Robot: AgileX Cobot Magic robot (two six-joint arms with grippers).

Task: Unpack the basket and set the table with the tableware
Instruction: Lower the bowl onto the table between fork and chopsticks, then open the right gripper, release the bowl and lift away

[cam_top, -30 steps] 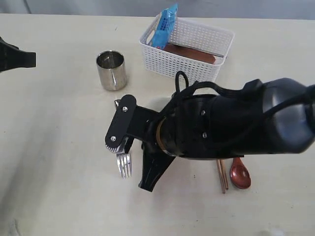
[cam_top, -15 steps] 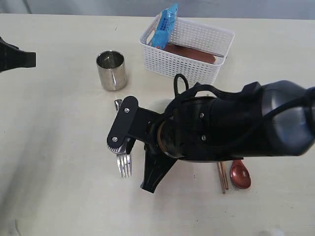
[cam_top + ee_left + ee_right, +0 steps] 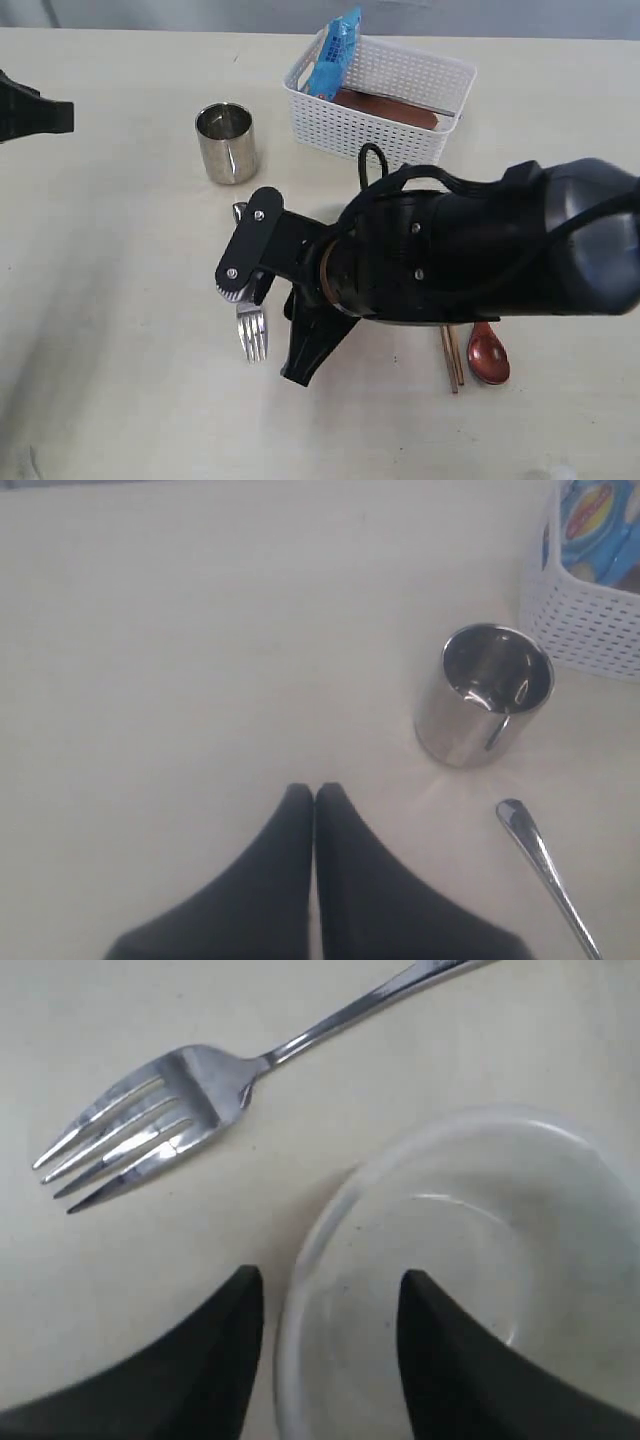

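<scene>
Worktop (image 3: 120, 300): pale cream, wood-look, carries everything; grey strip of background along the far edge.
Basket (image 3: 372, 136): white lattice, at the far side. Brown plate (image 3: 385, 108) lies in it, blue packet (image 3: 335, 55) leans at one end.
Out of basket: mug (image 3: 225, 143) upright, near the basket. Fork (image 3: 252, 335) flat, tines toward the near edge. Chopsticks (image 3: 452, 358) and spoon (image 3: 488, 355) side by side, on the far side of the right arm from the fork.
Bowl (image 3: 450, 1280): looks seated on the worktop just beside the fork. Seen only in the right wrist view; the arm hides it in the exterior view.
Right tool (image 3: 332, 1278): spread, one finger outside the bowl's rim and one inside. Rim sits in the gap, not pinched as far as I can tell.
Left tool (image 3: 315, 802): pressed together, holding nothing, over bare worktop well apart from the right arm.
Step (my read): bowl placement beside the fork, release stage.
Do it well: go straight up until both fingertips clear the rim, only then move sideways. Inner finger could hook the rim and tip or drag the bowl.
Watch: fork is close to the outer finger, so any sideways drift would knock it out of line.
Next (guess): plate out of the basket; the packet is not tableware.
</scene>
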